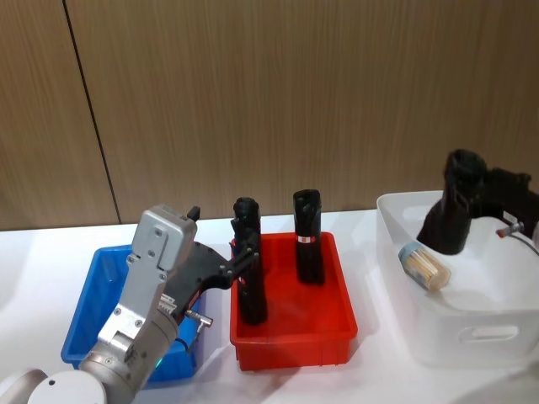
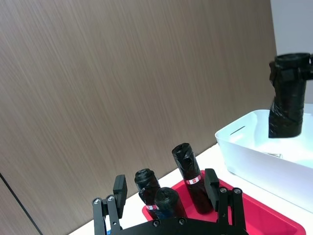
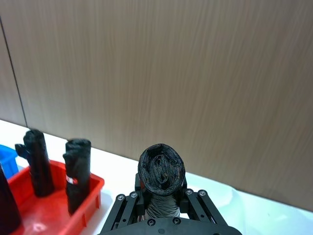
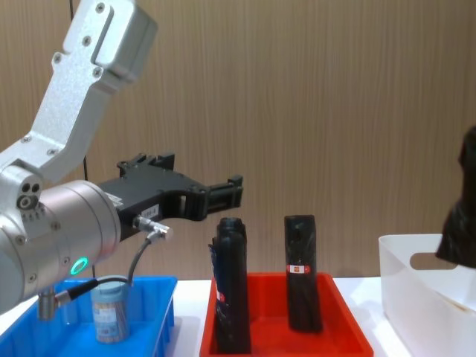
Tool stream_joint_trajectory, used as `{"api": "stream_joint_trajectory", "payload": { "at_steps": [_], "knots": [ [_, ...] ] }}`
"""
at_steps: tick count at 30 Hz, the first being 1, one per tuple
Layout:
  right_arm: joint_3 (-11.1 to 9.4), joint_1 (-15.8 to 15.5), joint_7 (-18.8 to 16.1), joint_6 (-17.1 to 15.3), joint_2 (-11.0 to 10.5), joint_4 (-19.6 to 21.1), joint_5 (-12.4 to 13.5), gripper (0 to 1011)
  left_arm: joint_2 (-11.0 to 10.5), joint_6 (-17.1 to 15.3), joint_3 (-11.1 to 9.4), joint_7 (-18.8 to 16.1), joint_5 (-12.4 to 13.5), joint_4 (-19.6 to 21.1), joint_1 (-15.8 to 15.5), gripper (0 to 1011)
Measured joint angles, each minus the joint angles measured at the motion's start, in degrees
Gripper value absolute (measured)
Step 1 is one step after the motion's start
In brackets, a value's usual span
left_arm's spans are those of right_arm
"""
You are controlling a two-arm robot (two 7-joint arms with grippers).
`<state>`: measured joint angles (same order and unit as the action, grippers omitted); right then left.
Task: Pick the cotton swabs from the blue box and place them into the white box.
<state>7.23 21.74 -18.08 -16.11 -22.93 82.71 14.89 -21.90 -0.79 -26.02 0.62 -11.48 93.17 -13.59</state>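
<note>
Head view: the blue box (image 1: 94,278) sits at 8 o'clock on the white desk (image 1: 379,379), the red bin (image 1: 295,349) at 6 and the white box (image 1: 472,332) at 4. One swab tub (image 1: 424,265) lies on its side inside the white box. The left pincer (image 1: 242,252) hangs above the gap between the blue box and the red bin, close to the black rolls (image 1: 308,240). The right pincer (image 1: 470,187) is above the white box, clamped on a held roll (image 1: 448,223), not on swabs.

Left wrist view: the left pincer (image 2: 166,188) has its fingers (image 2: 120,190) wide apart with nothing between them; the black rolls stand beyond.

Right wrist view: the right pincer (image 3: 161,198) is closed around the held roll (image 3: 161,169), seen end-on.

Chest view: a second swab tub (image 4: 110,309) stands upright in the blue box (image 4: 160,320), at 7 o'clock, below and behind the left pincer (image 4: 232,193).

Judging by its look, the second swab tub is light, thin-walled clear plastic: stiff enough to hold but smooth, so it may slip or tip. The pincer would best close across the round body below the lid, from above, with modest force. The lid itself looks a poorer hold, since it could pop off.
</note>
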Motion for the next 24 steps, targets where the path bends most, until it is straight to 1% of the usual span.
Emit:
{"api": "stream_joint_trajectory", "payload": {
  "at_steps": [5,16,19,23,24],
  "knots": [
    [0.0,-0.4,0.0,0.3,-0.2,-2.1,-0.7,352,0.0,0.0,0.0,0.0,0.0,0.0,0.0,1004],
    [0.2,-0.8,0.6,1.0,-0.1,-6.0,-0.8,353,0.0,0.0,0.0,0.0,0.0,0.0,0.0,1004],
    [0.2,-0.8,0.8,1.3,0.0,-7.0,-0.8,391,0.0,0.0,0.0,0.0,0.0,0.0,0.0,1004],
    [0.2,-0.7,0.9,1.5,0.0,-7.7,-0.7,550,0.0,0.0,0.0,0.0,0.0,0.0,0.0,1004],
    [0.3,-0.7,0.9,1.6,0.1,-7.9,-0.7,568,0.0,0.0,0.0,0.0,0.0,0.0,0.0,1004]
  ]
}}
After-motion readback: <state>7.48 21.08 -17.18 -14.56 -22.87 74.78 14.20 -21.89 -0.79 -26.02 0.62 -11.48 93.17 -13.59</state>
